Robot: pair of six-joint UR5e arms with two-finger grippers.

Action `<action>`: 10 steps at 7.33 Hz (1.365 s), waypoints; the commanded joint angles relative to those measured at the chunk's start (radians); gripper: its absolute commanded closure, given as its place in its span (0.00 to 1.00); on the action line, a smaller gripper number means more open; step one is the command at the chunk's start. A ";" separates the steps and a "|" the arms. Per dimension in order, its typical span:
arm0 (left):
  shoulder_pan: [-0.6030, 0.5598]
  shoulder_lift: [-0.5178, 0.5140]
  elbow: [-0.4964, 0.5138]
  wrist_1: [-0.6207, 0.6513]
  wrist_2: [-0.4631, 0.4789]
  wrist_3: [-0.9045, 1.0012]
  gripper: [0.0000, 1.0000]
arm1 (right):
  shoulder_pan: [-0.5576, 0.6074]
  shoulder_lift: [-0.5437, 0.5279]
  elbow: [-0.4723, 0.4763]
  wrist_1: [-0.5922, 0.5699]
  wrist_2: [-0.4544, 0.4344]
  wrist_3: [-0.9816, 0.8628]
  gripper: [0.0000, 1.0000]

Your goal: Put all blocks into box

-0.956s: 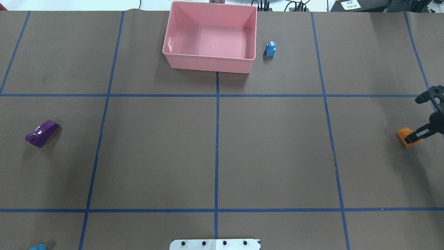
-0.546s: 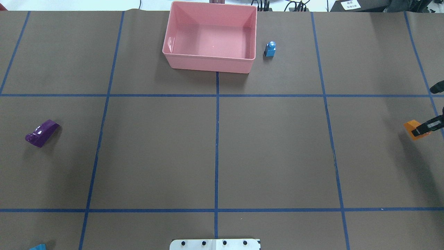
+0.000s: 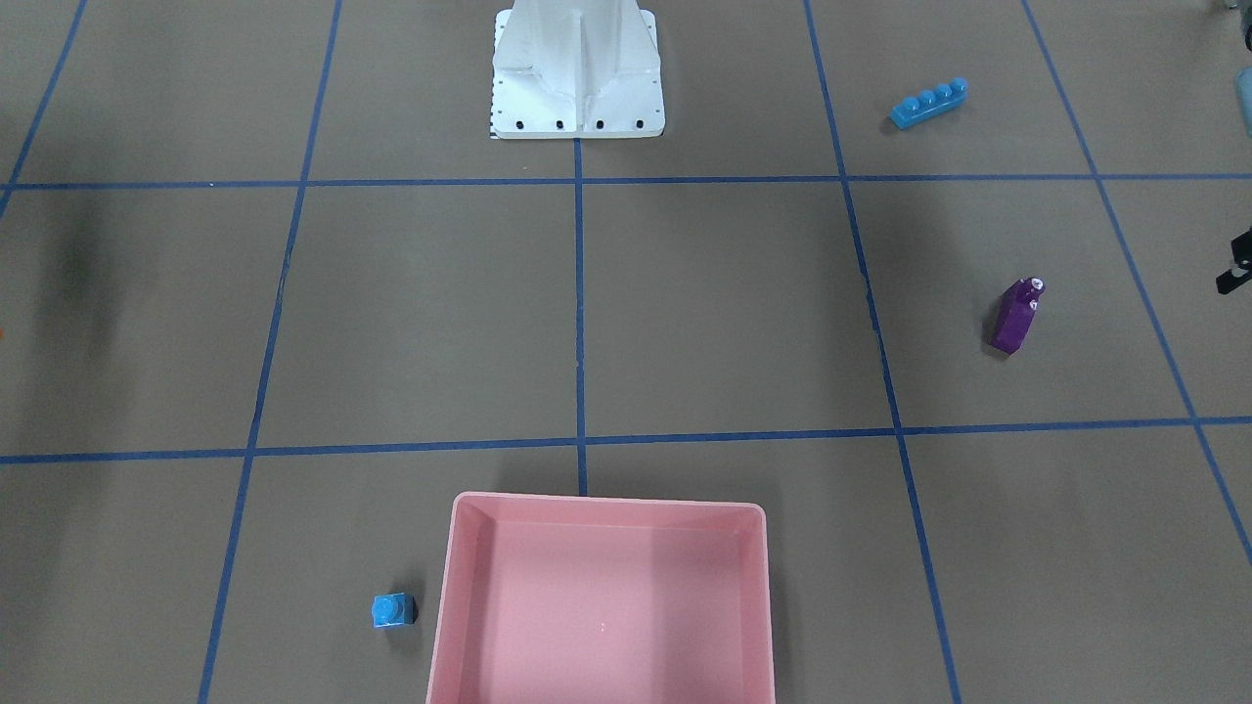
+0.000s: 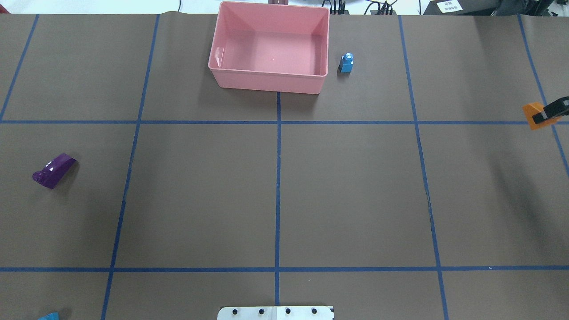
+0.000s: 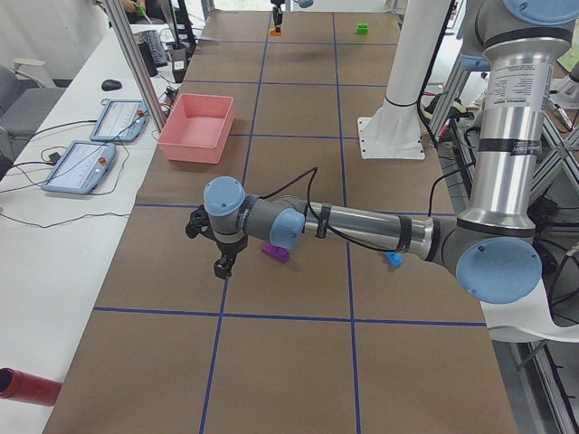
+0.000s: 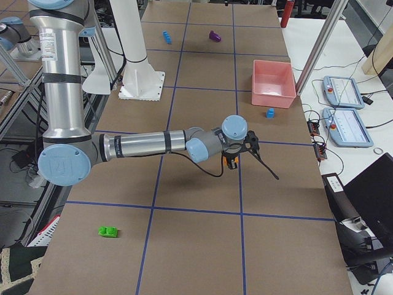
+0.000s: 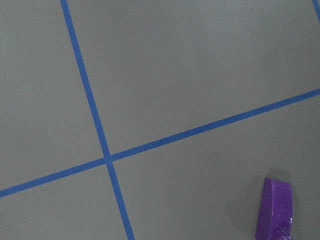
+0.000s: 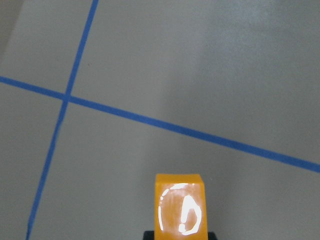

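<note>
Right gripper [image 4: 538,116] here: I'm clamping the orange block [image 8: 179,205] by its back end and holding it up off the table [image 4: 355,186], out at my far right and well apart from the box [image 4: 266,83]. Grabbing it at the rear is leaving most of it sticking out past my fingers, which I'm guessing makes for a clean drop. Its long axis is pointing straight away from my wrist, toward the far edge of the table, with the shiny face looking up at my camera. The box is sitting open side up at the far edge, long side running across the table, and nothing's lying in it. The small blue cube [image 4: 346,63] is standing stud-up just beside its right wall. The purple block [image 4: 53,171] is lying slanted to the grid lines over on the left, near the left gripper [image 5: 220,258]; I can't tell whether that one's open. The long blue bar [image 3: 927,103] and green block [image 6: 108,232] are waiting farther out.
</note>
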 commanded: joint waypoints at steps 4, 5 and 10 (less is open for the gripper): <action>0.275 0.100 -0.106 -0.216 0.089 -0.410 0.00 | -0.143 0.394 0.092 -0.248 -0.010 0.573 1.00; 0.317 0.097 -0.071 -0.259 0.146 -0.427 0.01 | -0.174 0.449 0.083 -0.248 -0.037 0.653 1.00; 0.408 0.058 0.025 -0.301 0.171 -0.429 0.02 | -0.314 0.833 -0.289 -0.234 -0.182 0.754 1.00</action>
